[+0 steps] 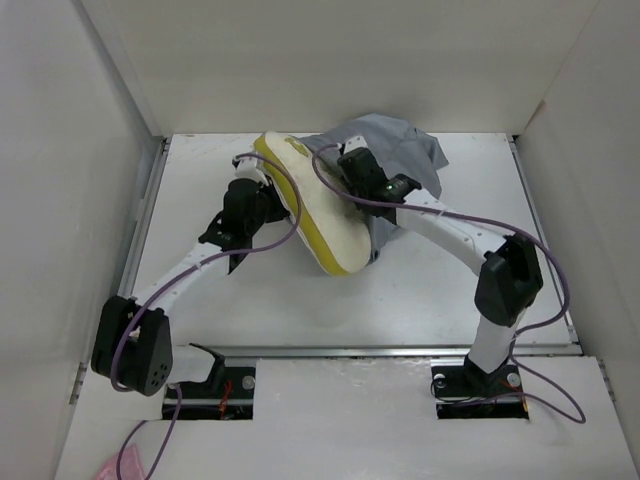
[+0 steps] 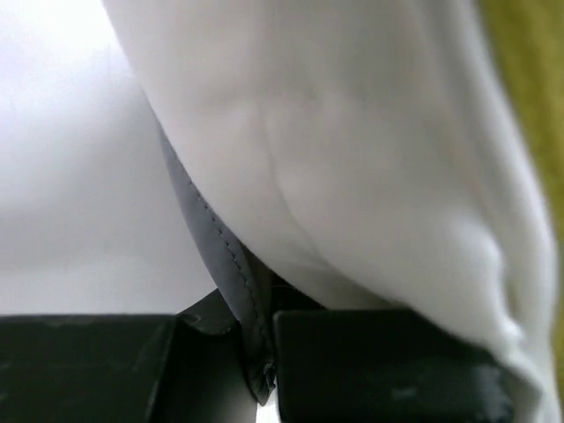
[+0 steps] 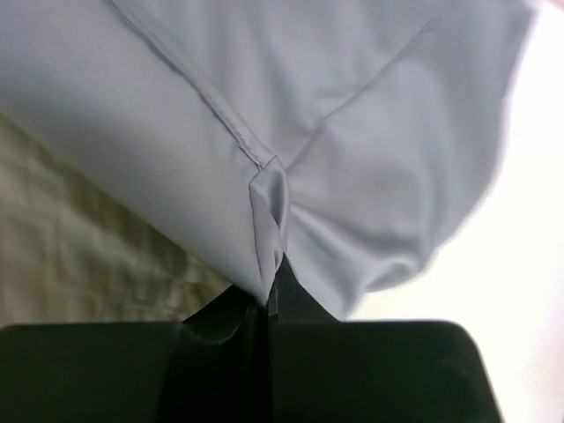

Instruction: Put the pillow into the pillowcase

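The cream pillow [image 1: 325, 215] with its yellow side edge stands tilted at mid-table, its far end tucked toward the grey pillowcase [image 1: 395, 145] bunched behind it. My left gripper [image 1: 268, 195] sits against the pillow's left side. In the left wrist view this gripper [image 2: 260, 352] is shut on a stitched grey hem of the pillowcase [image 2: 207, 238], with the white pillow [image 2: 352, 159] bulging right above it. My right gripper [image 1: 355, 165] reaches over the pillow's right side. Up close, the right gripper [image 3: 269, 300] is shut on a pinched fold of the pillowcase [image 3: 352, 132], with the pillow [image 3: 70, 256] at its left.
White walls enclose the table on the left, back and right. A metal rail [image 1: 380, 350] runs along the table's front edge by the arm bases. Purple cables [image 1: 540, 250] loop along both arms. Something pink [image 1: 115, 465] lies at the bottom left, off the table.
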Motion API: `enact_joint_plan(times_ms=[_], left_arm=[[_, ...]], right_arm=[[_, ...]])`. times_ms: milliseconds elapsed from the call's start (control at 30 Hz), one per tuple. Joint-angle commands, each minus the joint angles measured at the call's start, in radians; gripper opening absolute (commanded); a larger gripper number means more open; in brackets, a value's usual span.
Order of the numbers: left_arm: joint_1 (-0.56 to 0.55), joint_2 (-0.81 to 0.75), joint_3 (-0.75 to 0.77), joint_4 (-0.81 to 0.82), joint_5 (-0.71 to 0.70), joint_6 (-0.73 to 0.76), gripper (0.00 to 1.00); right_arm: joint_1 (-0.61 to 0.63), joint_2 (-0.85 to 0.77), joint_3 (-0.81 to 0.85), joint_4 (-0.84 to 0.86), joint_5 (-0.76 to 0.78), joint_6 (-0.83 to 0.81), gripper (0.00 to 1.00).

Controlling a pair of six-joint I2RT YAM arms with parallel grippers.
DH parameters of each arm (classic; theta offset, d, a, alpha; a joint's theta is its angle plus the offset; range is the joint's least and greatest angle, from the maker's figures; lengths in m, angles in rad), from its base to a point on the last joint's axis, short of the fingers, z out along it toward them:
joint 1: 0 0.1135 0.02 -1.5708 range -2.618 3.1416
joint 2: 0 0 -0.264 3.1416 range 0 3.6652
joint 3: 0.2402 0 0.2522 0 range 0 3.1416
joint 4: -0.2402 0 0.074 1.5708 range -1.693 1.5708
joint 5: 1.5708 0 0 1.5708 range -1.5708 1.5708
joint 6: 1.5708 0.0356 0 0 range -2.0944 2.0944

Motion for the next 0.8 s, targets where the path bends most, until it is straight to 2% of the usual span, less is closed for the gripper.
enact_joint_plan(times_ms=[0,33,100,133,167,233,267,333,367,400,433,500,533,567,600,633,667,700,733,767], left_arm=[[0.014,-0.071,0.201,0.039,-0.039,0.045,0.0],[0.014,-0.071,0.295,0.013,-0.039,0.063,0.0],[0.014,-0.047,0.427,-0.022,-0.014,0.097,0.0],[0.014,-0.033,0.515,-0.098,-0.014,0.111,0.0],[0.014,-0.015,0.724,-0.149,0.006,0.123,0.0],[0.014,0.05,0.936,-0.25,0.018,0.139,0.0],[0.014,0.08,1.095,-0.3,0.047,0.152,0.0],[0.014,0.123,1.237,-0.343,0.047,0.152,0.0],[0.014,0.153,1.322,-0.417,0.037,0.152,0.0],[0.014,0.183,1.479,-0.456,0.023,0.152,0.0],[0.014,0.211,1.538,-0.484,0.007,0.152,0.0],[0.014,0.245,1.6,-0.531,0.056,0.152,0.0],[0.014,0.245,1.59,-0.532,0.179,0.152,0.0],[0.014,0.213,1.564,-0.532,0.24,0.152,0.0],[-0.023,0.187,1.527,-0.495,0.304,0.169,0.0],[-0.043,0.156,1.435,-0.474,0.355,0.169,0.0],[-0.061,0.124,1.401,-0.455,0.421,0.181,0.0],[-0.084,0.069,1.38,-0.443,0.432,0.198,0.0],[-0.084,0.046,1.364,-0.443,0.419,0.198,0.0],[-0.084,0.026,1.352,-0.42,0.379,0.214,0.0]], right_arm=[[-0.002,-0.071,0.218,-0.048,0.165,0.038,0.0],[-0.002,-0.086,0.329,-0.077,0.166,0.023,0.0],[-0.002,-0.149,0.446,-0.132,0.166,-0.043,0.0],[-0.002,-0.169,0.517,-0.155,0.094,-0.077,0.0],[-0.002,-0.185,0.677,-0.201,0.052,-0.1,0.0],[-0.002,-0.221,0.84,-0.261,-0.07,-0.148,0.0],[-0.002,-0.266,0.928,-0.263,-0.189,-0.16,0.0],[-0.002,-0.329,0.915,-0.213,-0.303,-0.175,0.0],[-0.002,-0.359,0.893,-0.182,-0.39,-0.186,0.0],[-0.002,-0.387,0.855,-0.135,-0.438,-0.186,0.0],[-0.002,-0.427,0.838,-0.105,-0.456,-0.197,0.0],[-0.002,-0.438,0.813,-0.041,-0.403,-0.197,0.0],[-0.002,-0.369,0.854,-0.025,-0.328,-0.197,0.0],[-0.002,-0.31,0.928,-0.057,-0.225,-0.197,0.0],[-0.002,-0.242,1.015,-0.088,-0.034,-0.213,0.0],[-0.002,-0.178,1.181,-0.176,0.016,-0.235,0.0],[-0.002,-0.092,1.242,-0.242,0.017,-0.258,0.0],[-0.002,-0.091,1.269,-0.305,-0.071,-0.258,0.0],[-0.002,-0.103,1.193,-0.377,-0.145,-0.258,0.0],[-0.002,-0.21,1.098,-0.378,-0.226,-0.258,0.02]])
